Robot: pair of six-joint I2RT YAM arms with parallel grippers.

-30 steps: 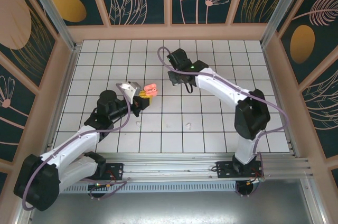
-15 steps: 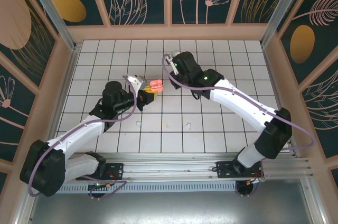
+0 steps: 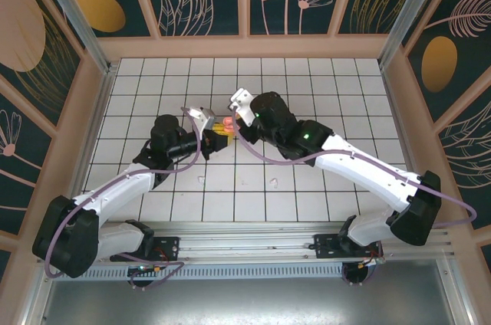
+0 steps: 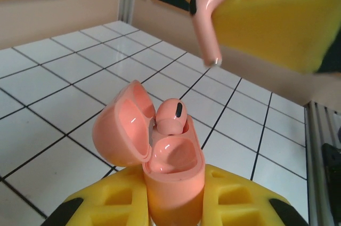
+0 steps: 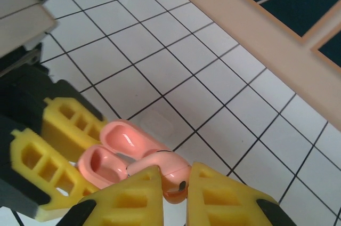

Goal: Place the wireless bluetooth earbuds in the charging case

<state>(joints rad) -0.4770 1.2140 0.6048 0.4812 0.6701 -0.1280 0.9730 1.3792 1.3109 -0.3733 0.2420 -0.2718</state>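
My left gripper (image 4: 173, 207) is shut on the salmon-pink charging case (image 4: 173, 175), held upright with its lid (image 4: 120, 130) swung open. One pink earbud (image 4: 170, 116) sits in the far slot; the near slot is bare. My right gripper (image 5: 173, 183) is shut on a second pink earbud (image 5: 169, 172), which hangs stem-down (image 4: 206, 21) just above the case (image 5: 104, 164). From above, both grippers (image 3: 215, 136) (image 3: 232, 122) meet over the pink case (image 3: 224, 126) at mid-table. Faint pale marks show on the tiles nearer the bases.
The white tiled table (image 3: 322, 87) is boxed in by low tan walls (image 3: 245, 47) and patterned panels. A metal rail (image 3: 253, 237) with both arm bases runs along the near edge.
My right arm has swung left and up, bringing the pink earbud over the case. My left gripper has shifted the case slightly up and right to meet it.
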